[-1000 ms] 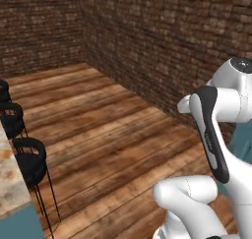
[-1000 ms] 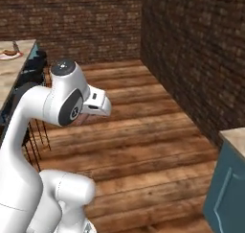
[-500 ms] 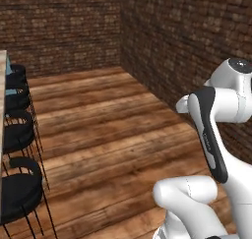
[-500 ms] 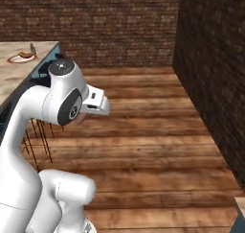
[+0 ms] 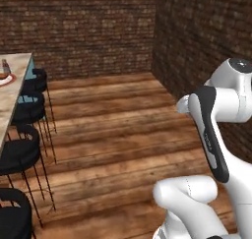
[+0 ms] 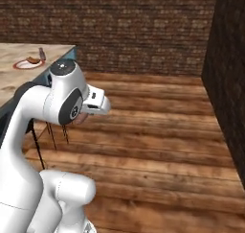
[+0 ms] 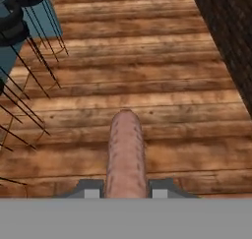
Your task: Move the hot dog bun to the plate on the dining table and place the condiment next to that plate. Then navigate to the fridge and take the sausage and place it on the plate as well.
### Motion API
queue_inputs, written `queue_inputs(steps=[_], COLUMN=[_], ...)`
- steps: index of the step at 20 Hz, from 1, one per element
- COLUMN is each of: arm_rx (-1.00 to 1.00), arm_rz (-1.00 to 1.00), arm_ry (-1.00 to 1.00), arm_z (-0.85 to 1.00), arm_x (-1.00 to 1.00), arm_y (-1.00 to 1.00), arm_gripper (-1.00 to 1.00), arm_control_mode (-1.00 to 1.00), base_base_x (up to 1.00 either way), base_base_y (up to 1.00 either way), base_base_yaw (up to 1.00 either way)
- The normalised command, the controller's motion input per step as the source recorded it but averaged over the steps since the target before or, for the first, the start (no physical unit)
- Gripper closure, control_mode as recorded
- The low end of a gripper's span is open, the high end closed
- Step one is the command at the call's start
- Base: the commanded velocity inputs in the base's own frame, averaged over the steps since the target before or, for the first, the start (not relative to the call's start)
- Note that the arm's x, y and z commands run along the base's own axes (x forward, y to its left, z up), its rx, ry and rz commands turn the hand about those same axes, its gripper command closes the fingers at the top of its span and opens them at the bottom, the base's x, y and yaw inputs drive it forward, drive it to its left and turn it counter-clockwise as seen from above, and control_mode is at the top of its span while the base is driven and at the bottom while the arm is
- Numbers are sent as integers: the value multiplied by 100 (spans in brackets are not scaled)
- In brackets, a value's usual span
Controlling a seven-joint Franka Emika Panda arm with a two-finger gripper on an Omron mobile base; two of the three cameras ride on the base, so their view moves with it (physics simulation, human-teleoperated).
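Held: slim reddish-brown sausage (image 7: 126,152), my gripper (image 7: 126,188) clamped on it. Delivered: bun on red-rimmed plate (image 6: 21,64), small dark condiment bottle (image 6: 41,53) beside. Outstanding: sausage to plate.

A reddish-brown sausage (image 7: 126,154), brown plank floor (image 5: 123,134), dark brick walls (image 6: 119,26), black stools (image 5: 19,159), a red-rimmed plate (image 6: 27,64).

Glossy white rounded arm (image 5: 216,134) links (dark joint bands), with small markings.
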Motion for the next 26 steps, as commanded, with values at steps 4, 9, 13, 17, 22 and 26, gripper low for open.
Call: queue_inputs(steps=[4, 9, 13, 17, 22, 26], arm_rx=[0, 0, 0, 0, 0, 0], arm_rz=[0, 0, 0, 0, 0, 0], arm_ry=[0, 0, 0, 0, 0, 0], arm_z=[0, 0, 0, 0, 0, 0], arm_x=[0, 0, 0, 0, 0, 0], arm_y=[0, 0, 0, 0, 0, 0], arm_gripper=[100, 100, 100, 100, 100, 100], arm_control_mode=[100, 100, 100, 100, 100, 100], base_base_x=[100, 100, 100, 100, 100, 100], base_base_y=[-6, -9, -13, -19, -25, -15], base_base_yaw=[22, 24, 26, 30, 37, 48])
